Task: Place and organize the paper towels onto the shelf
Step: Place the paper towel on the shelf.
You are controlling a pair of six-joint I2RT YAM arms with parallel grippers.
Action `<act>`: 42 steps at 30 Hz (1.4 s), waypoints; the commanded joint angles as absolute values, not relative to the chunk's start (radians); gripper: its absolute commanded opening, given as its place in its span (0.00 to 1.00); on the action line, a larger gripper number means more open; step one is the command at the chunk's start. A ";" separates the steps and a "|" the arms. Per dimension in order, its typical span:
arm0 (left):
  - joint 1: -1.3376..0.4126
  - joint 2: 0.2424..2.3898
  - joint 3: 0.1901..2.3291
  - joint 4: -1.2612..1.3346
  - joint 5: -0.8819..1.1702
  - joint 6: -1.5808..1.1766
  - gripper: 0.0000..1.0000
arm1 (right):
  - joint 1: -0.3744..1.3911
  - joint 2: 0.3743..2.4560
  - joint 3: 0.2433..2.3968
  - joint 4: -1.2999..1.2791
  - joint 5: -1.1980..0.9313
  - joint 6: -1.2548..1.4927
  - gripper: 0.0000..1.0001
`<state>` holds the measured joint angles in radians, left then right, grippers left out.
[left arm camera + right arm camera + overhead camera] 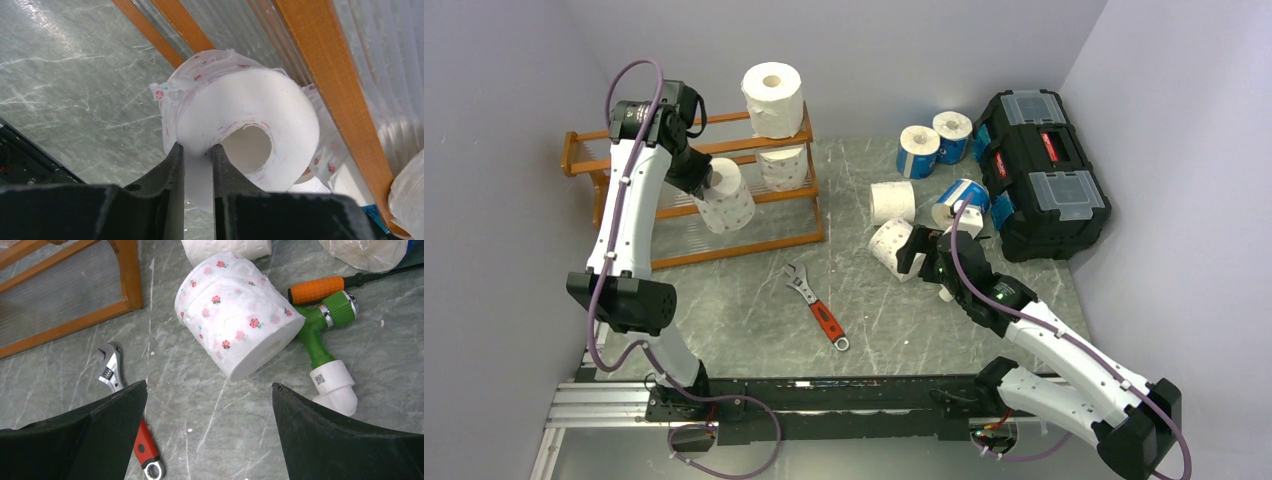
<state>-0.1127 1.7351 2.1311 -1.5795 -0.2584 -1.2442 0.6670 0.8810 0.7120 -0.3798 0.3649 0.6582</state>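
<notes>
I'm seeing left gripper (197, 147) pinching roll (240, 110) by its wall, just at shelf (734, 250) front. Right gripper (210, 384) hanging spread wide over second roll (235, 315), right of shelf.

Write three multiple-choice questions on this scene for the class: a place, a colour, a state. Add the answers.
1. Where does the wrench lie? A in the toolbox; B on the table, before the shelf; C on the shelf's top.
2. What colour is its handle? A green; B yellow; C red.
3. How is the left gripper? A shut on a paper roll; B open, empty; C shut on the wrench.
Answers: B, it lies on the table top; C, the grip is red; A, its fingers pinch the roll's wall.
</notes>
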 commanded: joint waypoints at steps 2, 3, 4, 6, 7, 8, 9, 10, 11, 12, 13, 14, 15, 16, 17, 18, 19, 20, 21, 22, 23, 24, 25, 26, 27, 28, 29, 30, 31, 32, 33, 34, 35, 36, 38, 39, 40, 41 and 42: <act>-0.120 1.753 2.183 -1.549 -0.237 -1.248 0.00 | 0.663 0.853 0.713 -0.352 0.380 0.663 0.97; -0.120 1.753 2.191 -1.545 -0.238 -1.249 0.00 | 0.663 0.853 0.714 -0.353 0.382 0.663 0.97; -0.121 1.754 2.200 -1.543 -0.241 -1.251 0.00 | 0.663 0.854 0.713 -0.355 0.383 0.663 0.97; -0.122 1.758 2.217 -1.542 -0.247 -1.252 0.00 | 0.661 0.853 0.714 -0.355 0.384 0.663 0.97; -0.121 1.763 2.227 -1.543 -0.252 -1.252 0.00 | 0.663 0.852 0.712 -0.354 0.385 0.663 0.97; -0.121 1.767 2.234 -1.544 -0.255 -1.253 0.00 | 0.664 0.852 0.713 -0.355 0.385 0.663 0.97; -0.121 1.771 2.239 -1.544 -0.256 -1.253 0.00 | 0.663 0.852 0.711 -0.354 0.385 0.664 0.97; -0.121 1.776 2.246 -1.542 -0.255 -1.252 0.00 | 0.662 0.852 0.710 -0.353 0.384 0.664 0.97; -0.121 1.780 2.252 -1.539 -0.255 -1.252 0.00 | 0.662 0.854 0.710 -0.353 0.384 0.664 0.97; -0.121 1.782 2.253 -1.533 -0.253 -1.253 0.00 | 0.663 0.854 0.710 -0.355 0.383 0.665 0.97; -0.121 1.782 2.251 -1.525 -0.252 -1.254 0.00 | 0.663 0.852 0.709 -0.356 0.384 0.666 0.97; -0.121 1.782 2.248 -1.513 -0.250 -1.257 0.00 | 0.663 0.851 0.709 -0.357 0.384 0.666 0.97; -0.122 1.780 2.241 -1.501 -0.249 -1.260 0.00 | 0.663 0.849 0.707 -0.357 0.383 0.667 0.97; -0.121 1.775 2.230 -1.486 -0.245 -1.262 0.00 | 0.663 0.848 0.706 -0.360 0.385 0.667 0.97; -0.121 1.769 2.216 -1.468 -0.243 -1.264 0.00 | 0.663 0.846 0.706 -0.360 0.386 0.668 0.97; -0.121 1.761 2.200 -1.451 -0.243 -1.267 0.00 | 0.664 0.843 0.705 -0.362 0.386 0.669 0.97; -0.121 1.756 2.189 -1.438 -0.246 -1.272 0.00 | 0.662 0.842 0.704 -0.364 0.388 0.669 0.97; -0.121 1.752 2.181 -1.428 -0.251 -1.274 0.00 | 0.663 0.841 0.704 -0.366 0.390 0.669 0.97; -0.121 1.749 2.175 -1.422 -0.253 -1.277 0.00 | 0.663 0.837 0.704 -0.368 0.392 0.669 0.97; -0.121 1.747 2.173 -1.418 -0.256 -1.279 0.00 | 0.663 0.835 0.703 -0.368 0.393 0.669 0.97; -0.121 1.746 2.173 -1.414 -0.259 -1.279 0.00 | 0.662 0.836 0.701 -0.369 0.394 0.669 0.97; -0.122 1.746 2.172 -1.410 -0.261 -1.279 0.00 | 0.663 0.836 0.701 -0.368 0.394 0.670 0.97; -0.121 1.746 2.173 -1.408 -0.264 -1.279 0.00 | 0.662 0.836 0.701 -0.370 0.394 0.670 0.97; -0.121 1.747 2.174 -1.408 -0.268 -1.279 0.00 | 0.663 0.836 0.701 -0.370 0.393 0.670 0.97; -0.121 1.747 2.174 -1.406 -0.269 -1.279 0.00 | 0.662 0.836 0.701 -0.370 0.393 0.671 0.97; -0.121 1.746 2.173 -1.404 -0.270 -1.277 0.00 | 0.661 0.836 0.702 -0.369 0.394 0.670 0.97; -0.121 1.745 2.170 -1.400 -0.270 -1.276 0.03 | 0.663 0.836 0.701 -0.368 0.393 0.670 0.97; -0.121 1.743 2.165 -1.396 -0.269 -1.272 0.06 | 0.663 0.837 0.701 -0.368 0.393 0.670 0.97; -0.121 1.739 2.158 -1.390 -0.266 -1.270 0.08 | 0.663 0.836 0.701 -0.369 0.394 0.671 0.97; -0.121 1.735 2.148 -1.381 -0.261 -1.265 0.11 | 0.663 0.837 0.702 -0.369 0.395 0.670 0.97; -0.121 1.730 2.137 -1.373 -0.257 -1.263 0.13 | 0.662 0.837 0.703 -0.371 0.396 0.670 0.97; -0.121 1.725 2.127 -1.367 -0.252 -1.263 0.16 | 0.663 0.836 0.701 -0.370 0.396 0.670 0.97; -0.121 1.719 2.119 -1.359 -0.250 -1.260 0.20 | 0.662 0.835 0.701 -0.370 0.396 0.669 0.97; -0.122 1.715 2.111 -1.354 -0.248 -1.256 0.23 | 0.661 0.835 0.701 -0.370 0.396 0.669 0.97; -0.121 1.708 2.101 -1.345 -0.245 -1.250 0.28 | 0.661 0.836 0.700 -0.370 0.395 0.669 0.97; -0.121 1.705 2.097 -1.341 -0.243 -1.245 0.31 | 0.662 0.839 0.700 -0.369 0.394 0.670 0.97; -0.121 1.702 2.092 -1.339 -0.241 -1.242 0.32 | 0.662 0.840 0.700 -0.368 0.393 0.670 0.97; -0.121 1.699 2.088 -1.336 -0.240 -1.239 0.33 | 0.662 0.841 0.700 -0.368 0.394 0.672 0.97; -0.121 1.696 2.083 -1.331 -0.240 -1.237 0.34 | 0.662 0.842 0.700 -0.367 0.392 0.672 0.97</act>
